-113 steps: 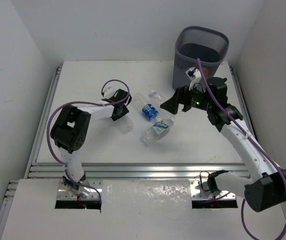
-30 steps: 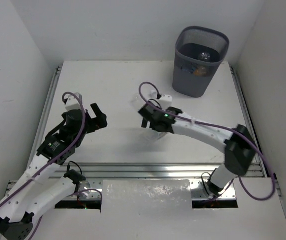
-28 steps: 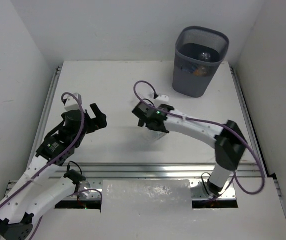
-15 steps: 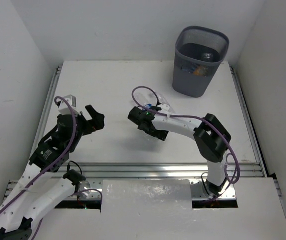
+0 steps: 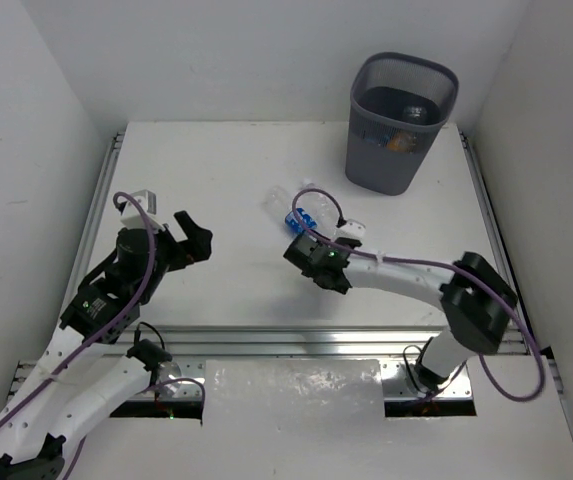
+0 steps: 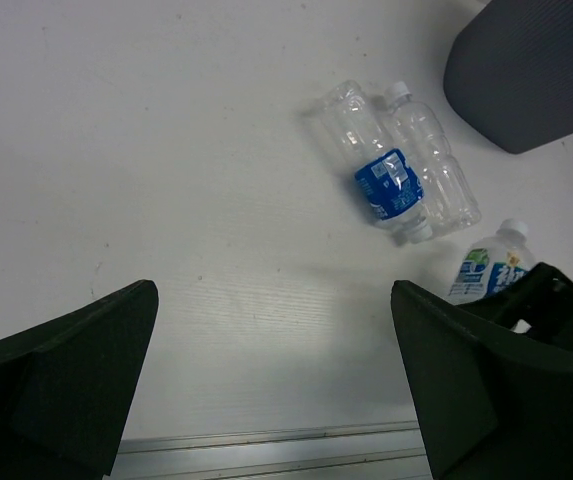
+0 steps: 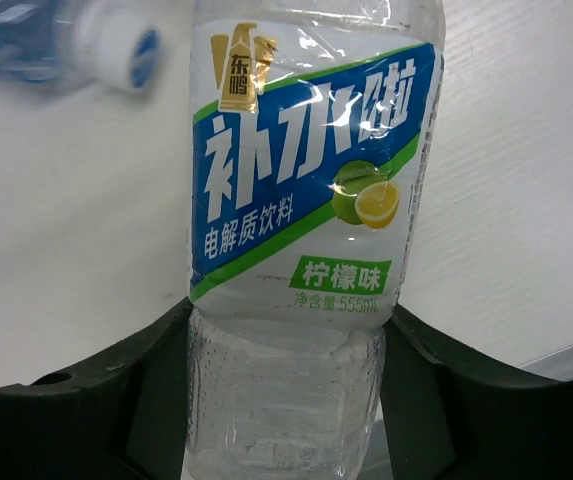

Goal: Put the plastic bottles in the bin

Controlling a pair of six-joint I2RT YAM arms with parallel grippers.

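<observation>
My right gripper [image 5: 316,263] is low over the table, and its jaws press both sides of a clear bottle with a green, white and blue label [image 7: 306,230]; the arm hides that bottle from above. Just beyond it lie a blue-labelled bottle [image 5: 299,217] and a plain clear bottle [image 5: 280,199], side by side. From the left wrist I see the same pair, the blue-labelled bottle [image 6: 387,189] and the clear one [image 6: 432,168], plus the gripped bottle [image 6: 484,271]. The mesh bin [image 5: 383,165] stands at the far right and holds bottles [image 5: 412,111]. My left gripper [image 5: 195,238] hangs open and empty, left of centre.
White walls close in the table on the left, back and right. A metal rail [image 5: 266,338] runs along the near edge, with both arm bases on its near side. The bin [image 6: 536,70] fills the left wrist view's upper right corner.
My right gripper has come down and slightly nearer, and its jaws have come in against the labelled bottle. The left arm has risen, moved left and opened.
</observation>
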